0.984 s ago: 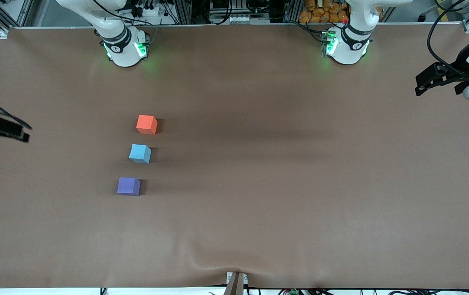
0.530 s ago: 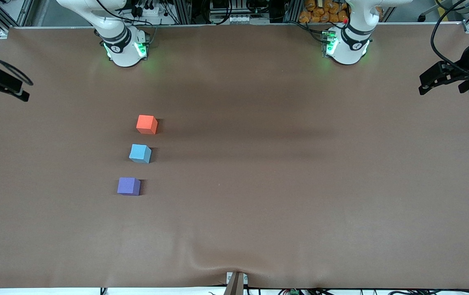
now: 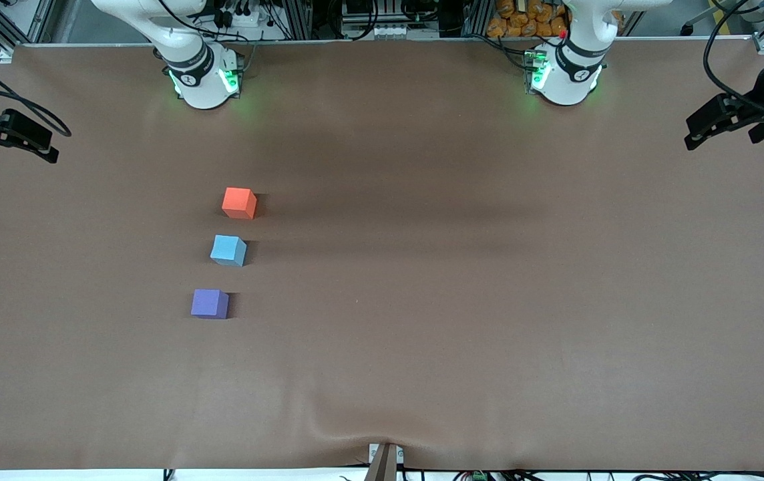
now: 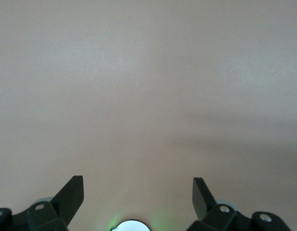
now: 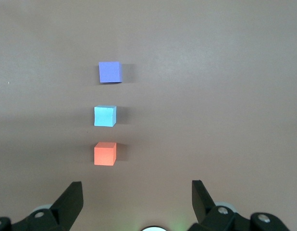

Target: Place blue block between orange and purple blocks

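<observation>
The blue block [image 3: 228,250] sits on the brown table between the orange block [image 3: 239,202], which is farther from the front camera, and the purple block [image 3: 210,303], which is nearer. The three form a slightly slanted row with gaps between them. The right wrist view shows the purple block [image 5: 110,72], the blue block [image 5: 105,116] and the orange block [image 5: 105,153]. My right gripper [image 3: 41,143] is open and empty, up over the table's edge at the right arm's end [image 5: 137,190]. My left gripper [image 3: 692,133] is open and empty over the left arm's end [image 4: 138,185].
The brown table cover [image 3: 455,267] has a wrinkle near a bracket [image 3: 385,461] at the edge nearest the front camera. The right arm's base [image 3: 202,80] and the left arm's base [image 3: 565,77] stand along the edge farthest from the front camera.
My right gripper has moved along the table's end toward the bases' edge. My left gripper has shifted slightly the same way. The blocks have not moved.
</observation>
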